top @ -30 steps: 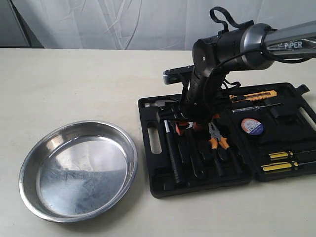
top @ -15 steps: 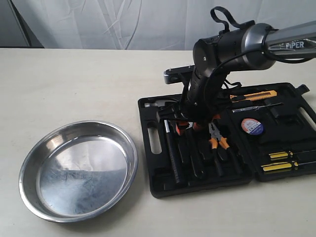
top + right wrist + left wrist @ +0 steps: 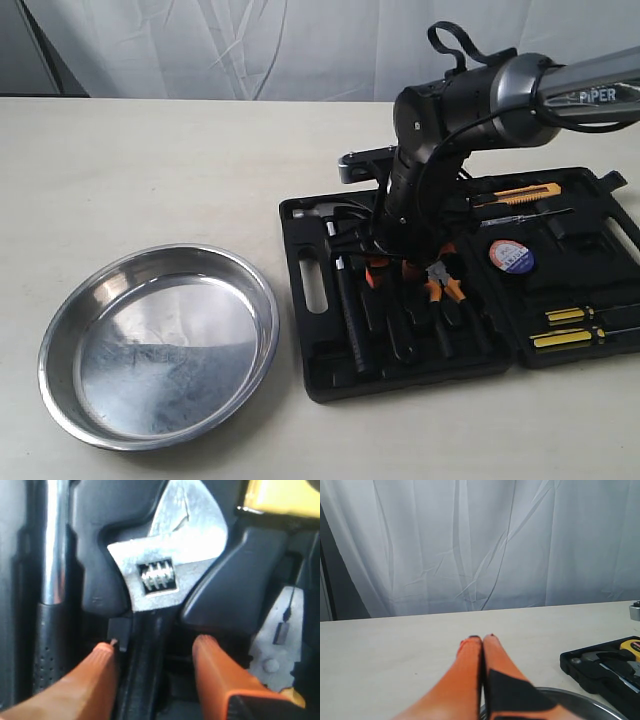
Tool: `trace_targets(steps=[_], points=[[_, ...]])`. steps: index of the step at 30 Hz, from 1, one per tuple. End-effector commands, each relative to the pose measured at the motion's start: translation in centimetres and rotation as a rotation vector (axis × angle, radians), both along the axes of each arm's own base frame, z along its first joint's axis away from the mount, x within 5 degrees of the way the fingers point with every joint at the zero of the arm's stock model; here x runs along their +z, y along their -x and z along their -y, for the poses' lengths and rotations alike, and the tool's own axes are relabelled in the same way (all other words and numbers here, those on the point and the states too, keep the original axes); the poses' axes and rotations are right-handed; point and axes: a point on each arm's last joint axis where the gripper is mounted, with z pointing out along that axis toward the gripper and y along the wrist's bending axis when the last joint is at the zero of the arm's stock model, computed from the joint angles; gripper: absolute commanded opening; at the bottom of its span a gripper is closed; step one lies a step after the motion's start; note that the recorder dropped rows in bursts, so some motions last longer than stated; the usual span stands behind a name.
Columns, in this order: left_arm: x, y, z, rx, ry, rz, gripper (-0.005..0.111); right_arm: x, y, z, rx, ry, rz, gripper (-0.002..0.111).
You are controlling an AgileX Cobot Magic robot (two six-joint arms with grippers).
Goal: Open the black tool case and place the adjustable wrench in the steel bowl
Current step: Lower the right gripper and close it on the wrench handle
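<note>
The black tool case (image 3: pixel 310 300) lies open on the table. The adjustable wrench (image 3: pixel 167 575) rests in its slot, silver head clear and black handle running back between my fingers. My right gripper (image 3: pixel 156 644) is open and lowered into the case, straddling the handle; one orange fingertip (image 3: pixel 107 650) sits close against it and the other (image 3: pixel 205 642) stands apart. From outside, the right gripper (image 3: pixel 393 266) and arm hide the wrench head. The steel bowl (image 3: pixel 160 345) sits empty left of the case. My left gripper (image 3: pixel 481 639) is shut on nothing, short of the bowl.
A black-handled hammer (image 3: pixel 345 300) lies beside the wrench on the bowl side, with orange-handled pliers (image 3: pixel 440 285) on the other. The case's lid half holds a utility knife (image 3: pixel 520 193), a tape roll (image 3: pixel 511 256) and yellow screwdrivers (image 3: pixel 570 325). White curtain behind the table.
My right gripper has shifted a little to the right over the wrench. The bowl and the tools have not moved.
</note>
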Motion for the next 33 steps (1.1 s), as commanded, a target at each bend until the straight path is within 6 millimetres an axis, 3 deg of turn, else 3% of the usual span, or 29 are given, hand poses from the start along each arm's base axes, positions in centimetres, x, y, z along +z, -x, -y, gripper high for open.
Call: trace_targets(steps=[1,6,8,12,13,33], points=[[-0.1,0.0,0.0,-0.006,-0.005,0.002,0.0,-1.2,-0.1,0.2,0.001,0.016,-0.011,0.046],[-0.1,0.0,0.0,-0.006,-0.005,0.002,0.0,-3.9,0.0,0.3,0.001,0.054,-0.077,0.044],[-0.1,0.0,0.0,-0.006,-0.005,0.002,0.0,-4.2,0.0,0.3,0.006,0.059,-0.084,0.036],[-0.1,0.0,0.0,-0.006,-0.005,0.002,0.0,-4.3,0.0,0.3,0.008,0.06,-0.084,0.002],[-0.1,0.0,0.0,-0.006,-0.005,0.002,0.0,-4.3,0.0,0.3,0.008,0.06,-0.084,0.0],[-0.1,0.0,0.0,-0.006,-0.005,0.002,0.0,-3.8,0.1,0.3,0.026,0.056,-0.08,0.001]])
